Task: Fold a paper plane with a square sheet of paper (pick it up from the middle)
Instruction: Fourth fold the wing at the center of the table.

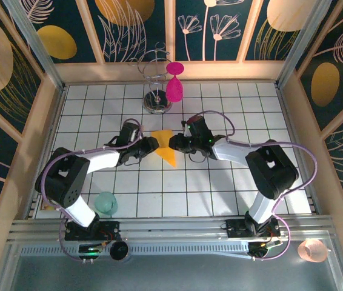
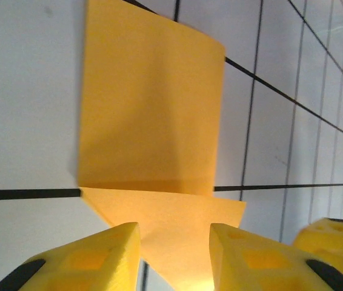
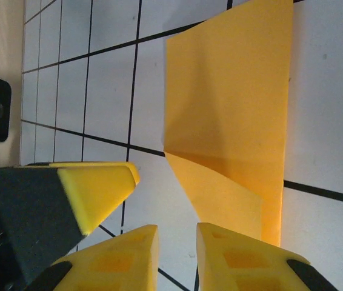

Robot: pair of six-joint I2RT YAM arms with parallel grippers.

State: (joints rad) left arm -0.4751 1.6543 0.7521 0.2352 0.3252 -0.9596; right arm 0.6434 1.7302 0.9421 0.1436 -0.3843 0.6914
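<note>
White tiled tabletop is carrying the creased orange sheet of paper while the left gripper and right gripper are sitting beside it, jaws parted, neither clamping it.

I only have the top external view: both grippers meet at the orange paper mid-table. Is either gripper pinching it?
Observer: No. The left wrist view shows the left gripper with jaws apart, a corner of the orange paper lying unpinched in the gap.
Operator: And the right one?
Observer: The right gripper has jaws slightly apart with nothing between them; the paper lies just past one fingertip.
Operator: Is it creased?
Observer: Yes, a crease runs across it, leaving a triangular part on the gripper side.
</note>
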